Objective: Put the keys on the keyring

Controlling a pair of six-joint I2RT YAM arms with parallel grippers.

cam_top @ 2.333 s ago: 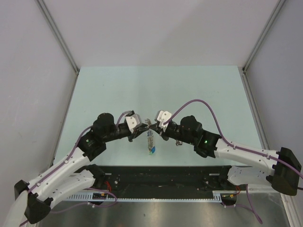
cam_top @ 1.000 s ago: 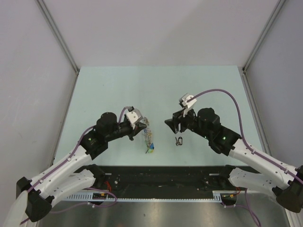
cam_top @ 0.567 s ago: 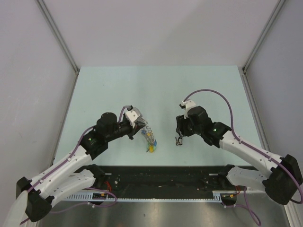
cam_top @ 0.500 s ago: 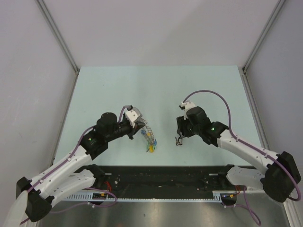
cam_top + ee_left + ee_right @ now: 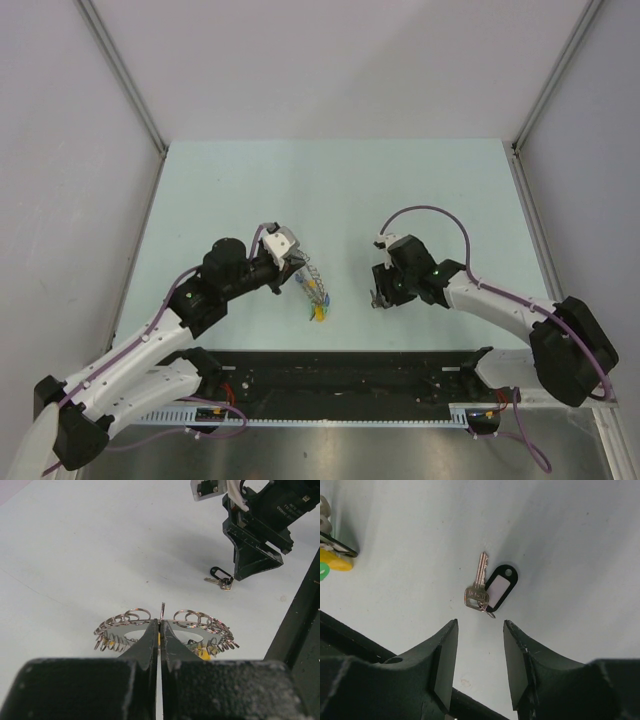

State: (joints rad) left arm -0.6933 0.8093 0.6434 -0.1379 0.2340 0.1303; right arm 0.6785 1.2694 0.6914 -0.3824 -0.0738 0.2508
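Keys (image 5: 318, 306) with coloured heads hang from the keyring (image 5: 311, 280) over a pale green table (image 5: 230, 190), seen from overhead. The left gripper (image 5: 293, 271) is pinched shut on the ring's upper end. Well apart to its right, the right gripper (image 5: 379, 297) points down at a loose key (image 5: 377, 301) lying near the table's front edge.

From the left wrist, the two fingers press together on a thin edge of the keyring (image 5: 125, 621), whose small steel loops fan out to both sides. One of the keys (image 5: 202, 652), yellow, peeks out beneath. Beyond, the loose key (image 5: 216, 581) lies just beside the right gripper's tip.

From the right wrist, the jaws stand partly open and hold nothing, just short of the loose key (image 5: 479, 582), which lies flat on the table with a black tag (image 5: 500, 587) attached. Two of the keys (image 5: 335, 562), yellow and green, show at the left edge.
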